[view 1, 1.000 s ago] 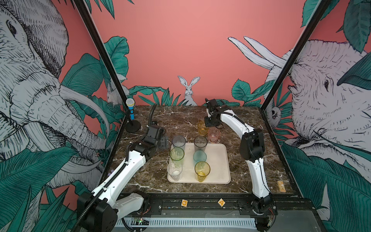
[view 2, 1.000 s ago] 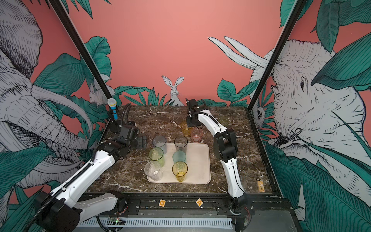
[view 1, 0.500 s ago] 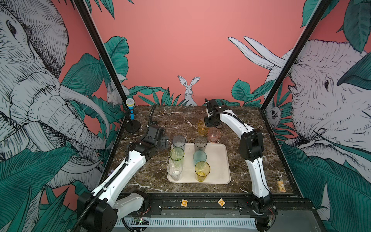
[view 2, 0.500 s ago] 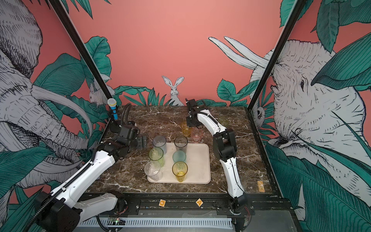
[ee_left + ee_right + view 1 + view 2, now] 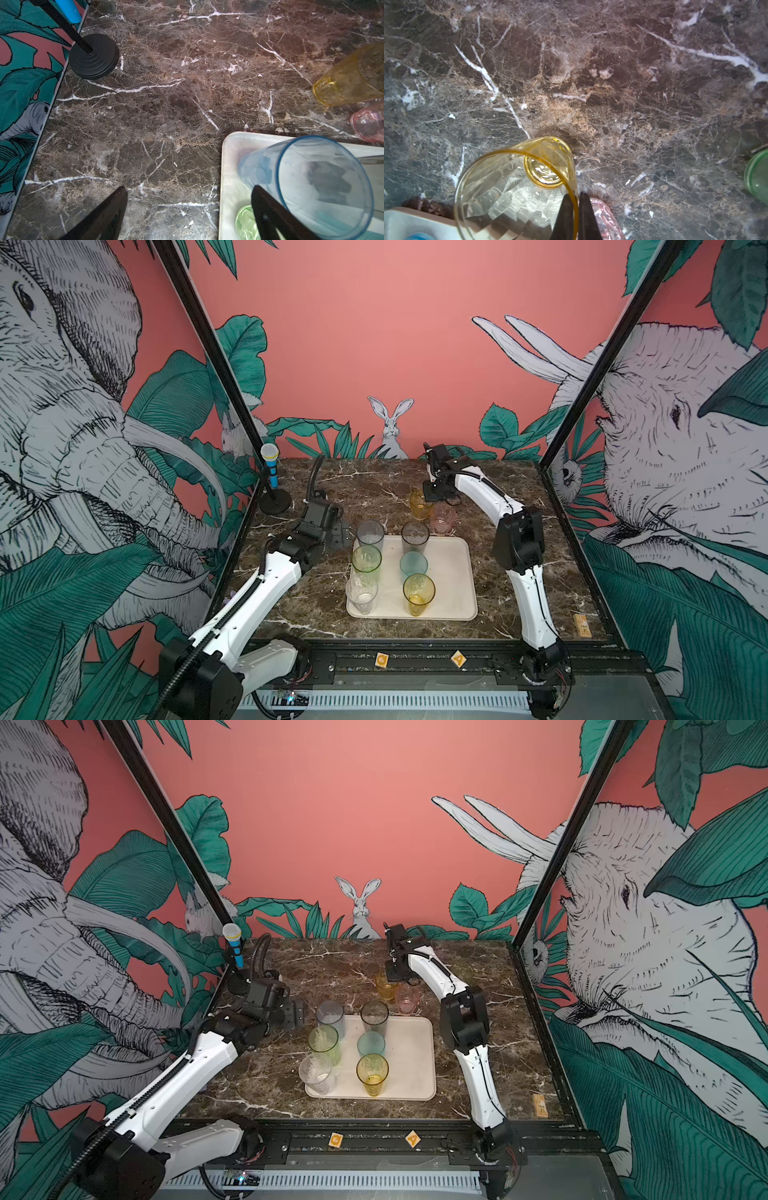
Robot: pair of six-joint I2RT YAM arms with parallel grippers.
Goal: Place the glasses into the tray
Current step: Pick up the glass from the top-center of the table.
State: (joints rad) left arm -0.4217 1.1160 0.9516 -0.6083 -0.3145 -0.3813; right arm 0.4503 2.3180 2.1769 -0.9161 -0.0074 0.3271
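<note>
**1. Change.** My right tool (image 5: 575,199) is now pinching the wall of the amber glass (image 5: 512,187), with one finger inside the rim and one outside. A moment ago those fingers were standing apart. The amber glass is standing upright on the surface (image 5: 374,485), beyond the far edge of the tray (image 5: 453,572). As far as I can tell, it is not yet lifted.

**2. Meaning for the task.** I am judging the grasp as made, with the lift and carry coming next. Six glasses are already standing in the tray:
- grey glass (image 5: 370,533)
- brown glass (image 5: 414,537)
- green glass (image 5: 366,560)
- teal glass (image 5: 413,564)
- clear glass (image 5: 361,593)
- yellow glass (image 5: 419,593)

The part of the tray nearer my right arm is lying bare, so room is remaining there.

**3. Obstructions.**
- The pink glass (image 5: 444,519) is sitting just beside the amber glass, close against my outer finger. I am judging that a sideways pull risks tipping it and a straight lift is safer.
- The tall brown glass is standing at the tray's far edge, near the likely path. The carry needs to clear its rim.

**4. Surroundings.**
- My left tool (image 5: 189,189) is spread and holding nothing. It is hovering just beside the grey glass at the tray's far corner on my left side.
- The microphone (image 5: 270,466) is standing in the far left corner, well apart.
- A green round thing (image 5: 758,172) is being cut off at the edge of the right wrist view. I cannot tell whether it is another glass.
</note>
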